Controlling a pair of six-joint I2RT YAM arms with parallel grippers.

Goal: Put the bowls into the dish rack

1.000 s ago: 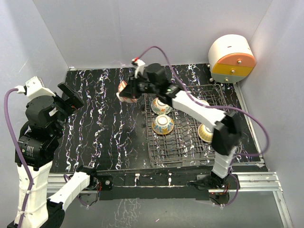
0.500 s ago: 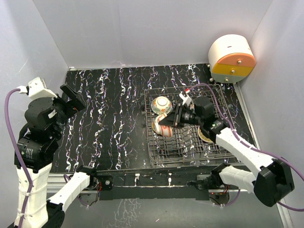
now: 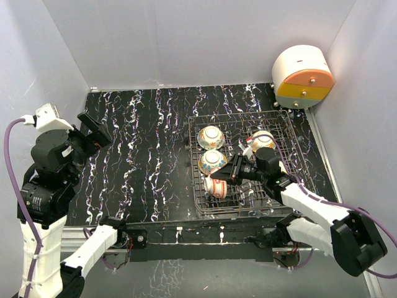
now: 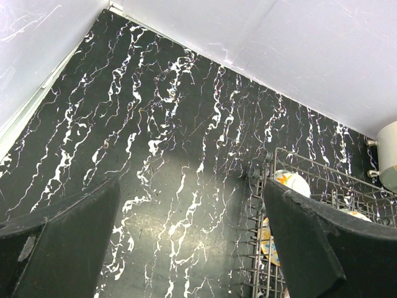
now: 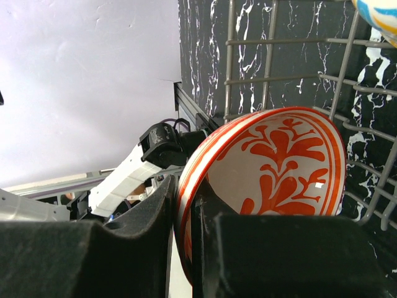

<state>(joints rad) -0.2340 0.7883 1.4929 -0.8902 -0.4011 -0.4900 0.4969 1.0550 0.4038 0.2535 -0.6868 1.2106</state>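
Observation:
The dark wire dish rack (image 3: 291, 124) sits on the right half of the table. It holds a yellow-patterned bowl (image 3: 211, 136) at the back left, another (image 3: 213, 161) in front of it, and a third (image 3: 262, 139) at the back right. My right gripper (image 3: 227, 178) is shut on the rim of the red-orange bowl (image 3: 216, 187), which is tilted on its side low over the rack's front left. In the right wrist view the bowl (image 5: 279, 161) has its rim between my fingers (image 5: 155, 248). My left gripper (image 3: 93, 130) is open and empty at the far left.
A white, orange and yellow round drawer unit (image 3: 303, 76) stands at the back right corner. The left wrist view shows the black marbled tabletop (image 4: 173, 155) and the rack's left edge (image 4: 257, 211). Grey walls close in on three sides.
My right arm carried the red-orange bowl from beyond the rack's back left corner to its front left and lowered it. The left arm has barely moved.

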